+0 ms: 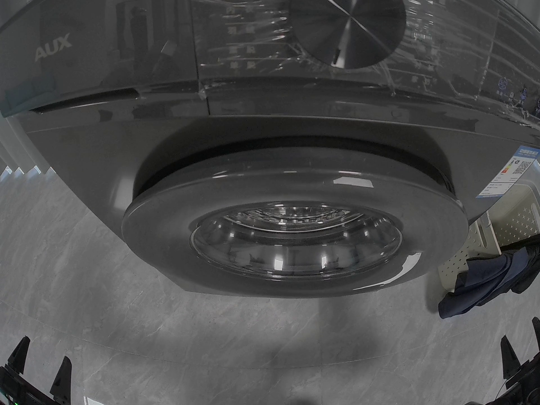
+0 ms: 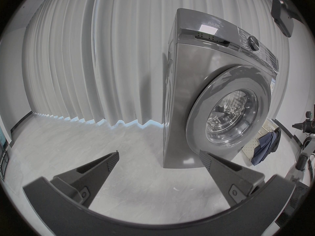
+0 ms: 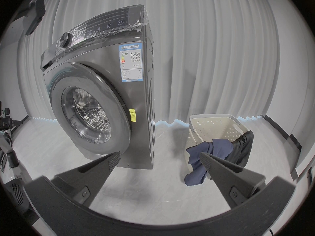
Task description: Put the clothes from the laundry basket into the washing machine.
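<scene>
– Down on the pale marbled floor, just right of the grey front-loading washing machine, stands the cream perforated plastic laundry basket. A navy blue cloth and a black garment are draped over its rim, easy pickings!

– Both are empty: left pincer wide, right pincer wide, hanging low before the machine. Trouble, though: that round glass-windowed door looks shut, blocking the drum.

washer door shut, blocks entry; floor free

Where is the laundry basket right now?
The basket stands on the floor right of the washing machine, with dark clothes draped over its rim.
</scene>
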